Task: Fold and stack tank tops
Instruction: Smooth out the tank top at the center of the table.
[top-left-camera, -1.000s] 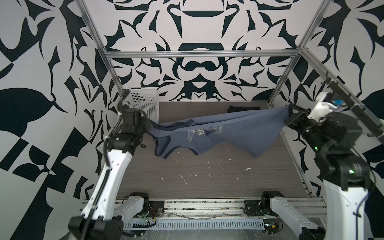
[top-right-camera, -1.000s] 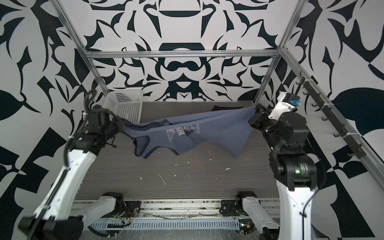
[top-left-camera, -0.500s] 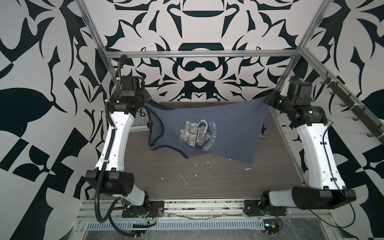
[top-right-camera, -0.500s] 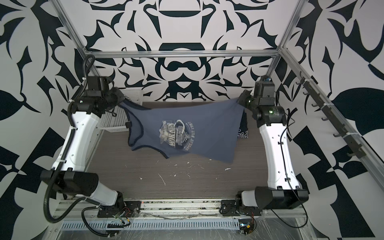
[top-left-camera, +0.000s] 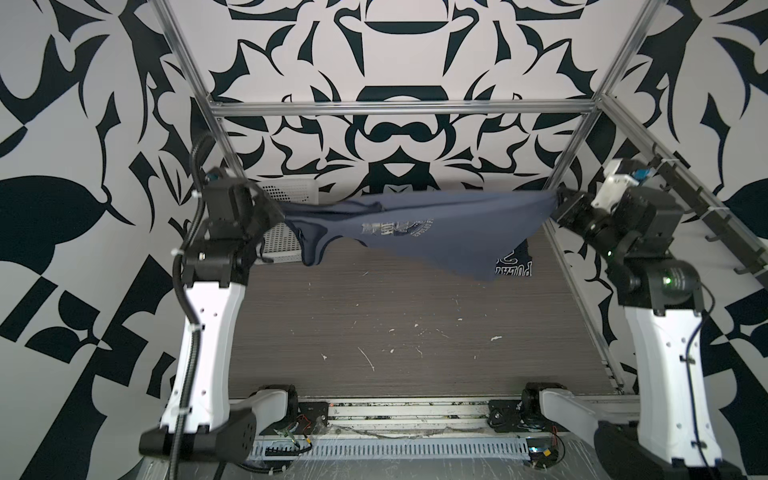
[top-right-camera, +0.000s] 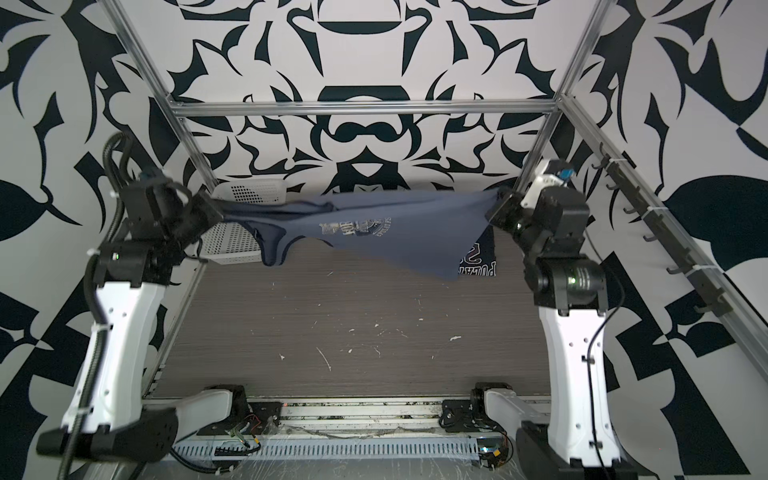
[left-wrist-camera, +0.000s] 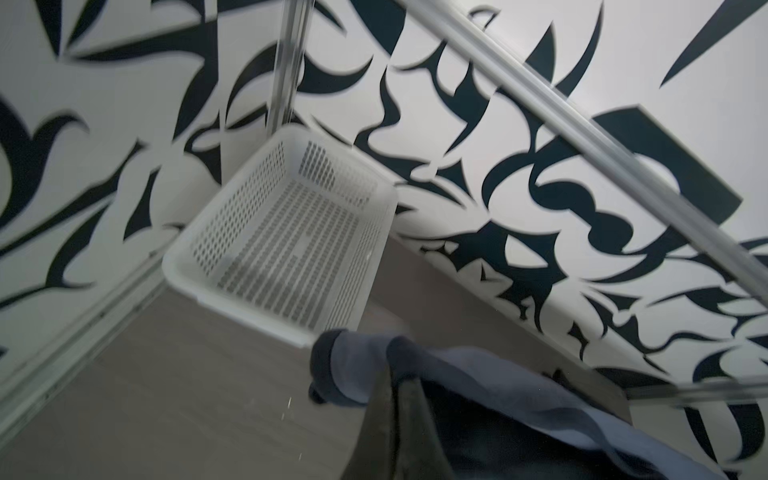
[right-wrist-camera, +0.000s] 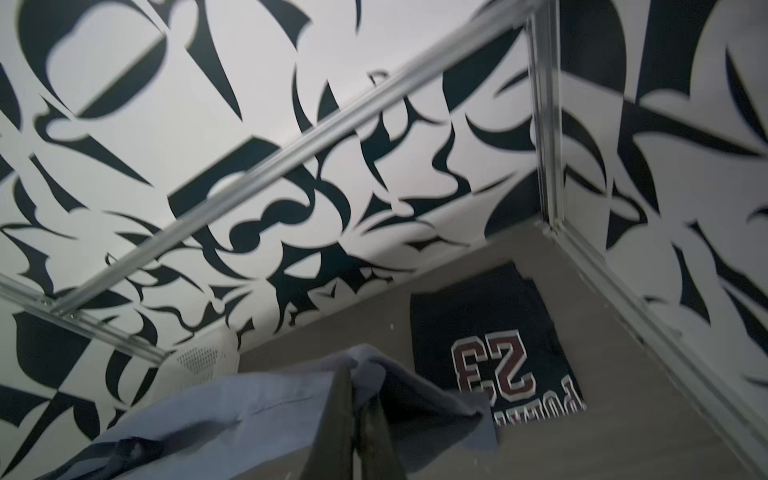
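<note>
Grey wood-grain tabletop (top-left-camera: 374, 316), white-flecked; black-and-white patterned walls (top-left-camera: 395, 41); white perforated basket (top-left-camera: 286, 195) at 11 o'clock; grey-blue tank top (top-left-camera: 436, 232) held aloft, long axis 9-to-3, straps toward 9; left gripper (top-left-camera: 281, 214) and right gripper (top-left-camera: 557, 203) each clamped on one end; navy "23" tank top (top-left-camera: 515, 266), seemingly folded, at 1 o'clock.

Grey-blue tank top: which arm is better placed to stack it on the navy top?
Likely right. The right gripper holds the grey-blue tank top close by the folded navy tank top; the left gripper holds its strap end opposite, beside the white basket.
</note>
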